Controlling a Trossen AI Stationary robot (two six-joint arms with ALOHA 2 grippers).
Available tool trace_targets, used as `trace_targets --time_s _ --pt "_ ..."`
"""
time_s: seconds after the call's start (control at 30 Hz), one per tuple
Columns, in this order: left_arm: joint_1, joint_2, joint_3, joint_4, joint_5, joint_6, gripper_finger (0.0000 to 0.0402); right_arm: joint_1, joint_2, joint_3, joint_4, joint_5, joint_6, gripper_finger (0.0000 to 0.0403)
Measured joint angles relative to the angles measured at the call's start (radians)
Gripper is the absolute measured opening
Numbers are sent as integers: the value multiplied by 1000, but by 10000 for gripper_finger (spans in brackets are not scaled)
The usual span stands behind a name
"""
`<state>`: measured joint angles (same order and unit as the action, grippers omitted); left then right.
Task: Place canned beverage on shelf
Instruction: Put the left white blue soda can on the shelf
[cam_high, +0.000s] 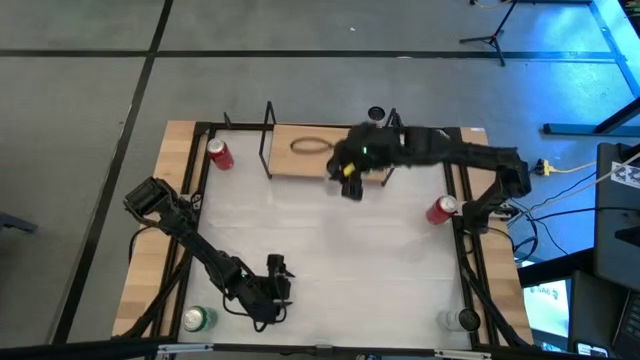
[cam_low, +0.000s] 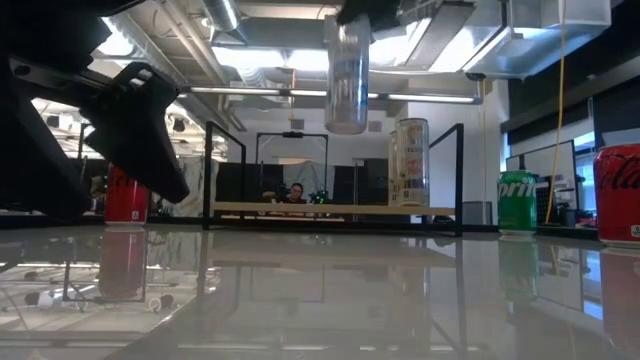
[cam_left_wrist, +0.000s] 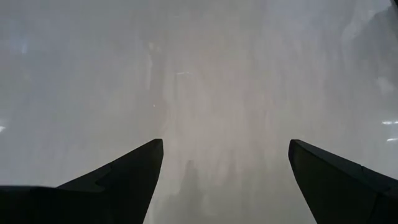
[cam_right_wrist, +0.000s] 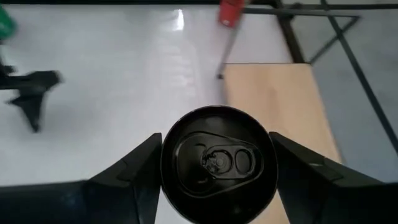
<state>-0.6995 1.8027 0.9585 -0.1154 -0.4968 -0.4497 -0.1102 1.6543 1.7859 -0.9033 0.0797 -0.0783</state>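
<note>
My right gripper is shut on a slim silvery can with a black top, held high over the near edge of the shelf's light-wood board. The board also shows in the right wrist view. A pale can stands on its base on the board, to one side of the held can. My left gripper is open and empty low over the white table near its front edge; its fingers show spread in the left wrist view. My right gripper pinches the can's upper side wall between its two fingers, one on each opposite side just below the top rim. The fingers come from above, pointing down. The can hangs upright, lifted clear above the shelf board.
Red cans stand on the table left of the shelf and at the right edge. A green can stands at the front left and a clear one at the front right. Black rod posts rise around the shelf.
</note>
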Motion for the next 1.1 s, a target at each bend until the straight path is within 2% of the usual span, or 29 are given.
trace_targets --time_s 0.2,0.37,0.53,0.83,0.97,1.1 --pt "25 0 0 0 -44 111 339 -179 0 0 -32 -58 -92 238" --pt "98 0 0 0 -44 194 339 -314 0 0 -20 -140 -195 238" --pt "164 0 0 0 -16 169 339 -429 1 0 -4 -263 -249 238" --pt "169 0 0 -6 -12 172 339 -523 35 0 20 -310 -323 238" --pt "173 0 0 -6 -74 172 339 -556 68 0 36 -357 -356 238" --pt "193 0 0 -5 -122 172 339 -574 111 0 53 -361 -395 238"
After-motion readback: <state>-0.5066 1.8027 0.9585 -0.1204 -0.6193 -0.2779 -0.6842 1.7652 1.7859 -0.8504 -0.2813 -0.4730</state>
